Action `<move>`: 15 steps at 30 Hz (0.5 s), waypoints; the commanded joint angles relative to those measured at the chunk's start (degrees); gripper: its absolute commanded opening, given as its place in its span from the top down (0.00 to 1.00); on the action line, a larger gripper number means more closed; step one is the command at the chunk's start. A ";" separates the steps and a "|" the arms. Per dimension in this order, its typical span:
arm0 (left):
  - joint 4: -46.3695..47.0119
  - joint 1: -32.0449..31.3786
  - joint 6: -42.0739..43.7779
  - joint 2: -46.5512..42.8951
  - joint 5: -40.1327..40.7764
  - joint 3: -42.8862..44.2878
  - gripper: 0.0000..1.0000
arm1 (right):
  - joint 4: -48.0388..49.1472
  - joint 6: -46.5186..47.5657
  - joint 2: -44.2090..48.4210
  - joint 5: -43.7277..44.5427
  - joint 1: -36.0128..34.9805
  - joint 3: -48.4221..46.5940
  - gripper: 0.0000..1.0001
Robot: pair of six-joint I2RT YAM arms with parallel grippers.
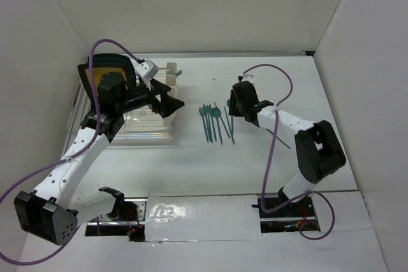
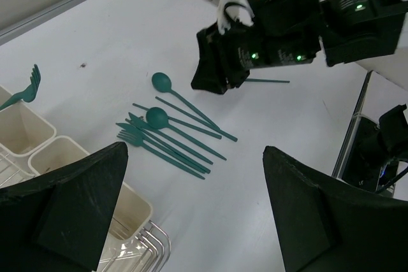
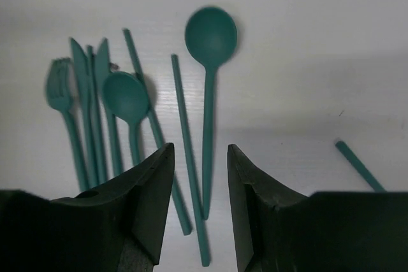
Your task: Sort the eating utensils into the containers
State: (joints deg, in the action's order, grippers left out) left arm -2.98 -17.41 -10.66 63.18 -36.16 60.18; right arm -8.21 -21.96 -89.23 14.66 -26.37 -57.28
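Containers (image 1: 171, 79) sit at the rack (image 1: 143, 136) edge, with the left gripper (image 1: 169, 102) spread wide and empty above them. Right gripper (image 3: 199, 157) is part-spread, low over the utensils (image 1: 217, 122) right of the rack, straddling a spoon (image 3: 210, 36) handle and a stick (image 3: 185, 125). We're at pick; next we need one handle only, then pinch.
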 commanded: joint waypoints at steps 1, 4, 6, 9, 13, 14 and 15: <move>2.46 -0.26 1.51 -0.51 1.97 -0.24 0.00 | 1.44 -0.02 -4.45 -0.59 -0.08 -0.46 0.54; 0.53 -0.17 2.13 0.10 2.32 0.02 0.00 | 1.44 0.42 -9.02 -0.59 -0.26 -2.83 0.53; 0.43 -0.17 2.39 0.28 2.06 0.02 0.01 | 1.44 0.68 -12.18 -0.59 -0.44 -3.89 0.53; 0.87 -0.08 2.48 0.02 1.18 -0.50 0.00 | 1.97 1.21 -15.26 0.46 -0.79 -5.56 0.53; 1.31 -0.08 2.66 -0.42 1.71 -1.21 0.00 | 1.97 1.83 -19.30 1.96 -0.79 -6.97 0.58; 1.31 -0.17 2.66 -0.34 1.80 -1.38 0.00 | 1.97 1.92 -20.27 2.48 -0.79 -7.58 0.60; 1.57 -0.17 2.57 -0.42 1.80 -1.38 0.00 | 1.97 2.09 -20.19 3.01 -0.70 -7.59 0.69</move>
State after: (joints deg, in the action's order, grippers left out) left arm -3.42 -17.41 -8.99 63.40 -34.52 59.35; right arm -7.29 -20.60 -107.37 15.73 -26.68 -62.98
